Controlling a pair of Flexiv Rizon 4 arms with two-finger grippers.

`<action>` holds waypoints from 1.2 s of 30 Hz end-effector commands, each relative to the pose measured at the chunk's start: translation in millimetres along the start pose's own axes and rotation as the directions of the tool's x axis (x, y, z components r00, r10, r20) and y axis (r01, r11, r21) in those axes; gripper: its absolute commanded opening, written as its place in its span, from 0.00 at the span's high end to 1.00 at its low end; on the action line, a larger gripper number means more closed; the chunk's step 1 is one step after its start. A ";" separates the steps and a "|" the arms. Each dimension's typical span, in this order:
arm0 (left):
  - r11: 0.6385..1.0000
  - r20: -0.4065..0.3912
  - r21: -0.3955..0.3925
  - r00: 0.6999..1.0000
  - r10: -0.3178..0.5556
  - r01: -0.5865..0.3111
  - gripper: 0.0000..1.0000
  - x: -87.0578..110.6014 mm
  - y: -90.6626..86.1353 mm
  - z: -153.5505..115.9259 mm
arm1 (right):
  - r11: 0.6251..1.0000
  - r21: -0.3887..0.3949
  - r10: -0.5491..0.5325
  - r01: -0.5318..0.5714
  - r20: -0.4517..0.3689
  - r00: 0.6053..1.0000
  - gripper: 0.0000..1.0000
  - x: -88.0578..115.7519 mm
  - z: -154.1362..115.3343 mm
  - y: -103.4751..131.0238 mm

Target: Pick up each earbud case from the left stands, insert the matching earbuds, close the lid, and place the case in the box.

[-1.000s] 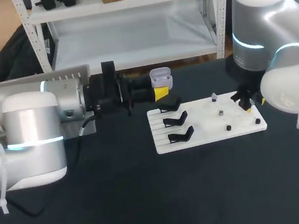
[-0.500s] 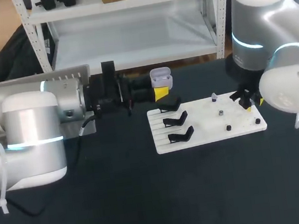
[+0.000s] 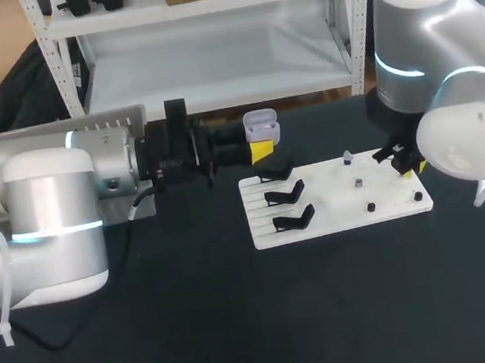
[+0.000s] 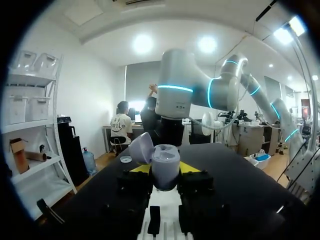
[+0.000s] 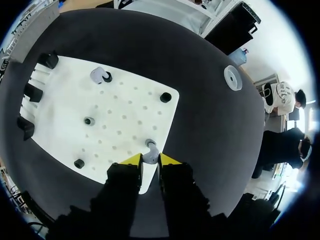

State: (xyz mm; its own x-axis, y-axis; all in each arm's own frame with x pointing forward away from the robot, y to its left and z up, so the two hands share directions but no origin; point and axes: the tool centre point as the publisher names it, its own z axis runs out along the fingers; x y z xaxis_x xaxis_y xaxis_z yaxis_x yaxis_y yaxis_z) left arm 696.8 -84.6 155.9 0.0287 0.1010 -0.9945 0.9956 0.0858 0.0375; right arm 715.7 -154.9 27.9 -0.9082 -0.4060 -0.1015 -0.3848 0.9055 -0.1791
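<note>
Well, one dark matte table (image 3: pixel 200 332), w/ one white board (image 3: pixel 335 197) lying flat on it. The board is slotted on its L part and dotted w/ small holes on its R part. All places below are given vs. the board.

Counts:
- 3 black stands (image 3: pixel 285 194) in a row down the L part.
- 3 black pegs (image 3: pixel 370 207) on the holed part: one at the far R corner, one mid near edge, one by the near R corner.
- 1 far earbud (image 5: pixel 98 75), grey, at the far edge beside a dark peg.
- 1 small grey piece (image 5: pixel 89 121) mid-board, too small to tell what.
- 1 round white ring (image 5: pixel 233 77) on the table, off the far R corner.
- 1 grey box (image 3: pixel 2 141) well off to the L, behind the L arm.

L gripper (image 3: pixel 261 150) hangs just past the far L corner, above the table. It is clamped on 1 case (image 3: pixel 261 126): fingers press it from both sides, and the lid is tipped open.

R gripper (image 5: pixel 150 159) is at the R edge, low over the surface. Its fingers are nearly together, pinching 1 near earbud (image 5: pixel 150 146) btw the yellow tips.
</note>
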 end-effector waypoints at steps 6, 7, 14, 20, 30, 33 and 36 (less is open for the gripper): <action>1.000 0.003 -0.005 1.000 0.002 -0.002 1.00 0.6 -1.5 -0.3 | 0.999 0.035 -0.034 0.036 -0.048 0.998 1.00 6.5 -66.9 12.3; 1.000 0.003 -0.005 1.000 0.002 -0.002 1.00 0.6 -1.5 -0.3 | 0.999 0.023 -0.043 0.045 -0.061 0.997 1.00 7.6 -75.4 16.8; 1.000 0.003 -0.005 1.000 0.002 -0.002 1.00 0.6 -1.5 -0.3 | 1.000 -0.003 -0.011 0.011 -0.051 0.999 1.00 11.6 -127.2 40.6; 1.000 0.003 -0.005 1.000 0.002 -0.002 1.00 0.6 -1.5 -0.3 | 1.000 -0.013 -0.008 0.008 -0.034 0.999 1.00 12.9 -158.7 61.4; 1.000 0.003 -0.005 1.000 0.002 -0.002 1.00 0.6 -1.5 -0.3 | 0.998 -0.045 -0.053 0.054 0.033 0.998 1.00 17.9 -193.7 84.0; 1.000 0.003 -0.005 1.000 0.002 -0.002 1.00 0.6 -1.5 -0.3 | 0.998 -0.045 -0.053 0.054 0.033 0.998 1.00 17.9 -193.7 84.0; 1.000 0.003 -0.005 1.000 0.002 -0.002 1.00 0.6 -1.5 -0.3 | 0.998 -0.045 -0.053 0.054 0.033 0.998 1.00 17.9 -193.7 84.0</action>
State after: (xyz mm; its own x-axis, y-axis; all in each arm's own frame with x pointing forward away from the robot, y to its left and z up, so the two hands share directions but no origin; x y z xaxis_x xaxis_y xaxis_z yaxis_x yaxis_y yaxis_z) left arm 696.8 -84.4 156.0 0.0287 0.1010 -0.9945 0.9956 0.0859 0.0374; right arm 639.0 -59.8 201.2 -0.8819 -0.4577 -0.1128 -0.4420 0.8861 -0.1394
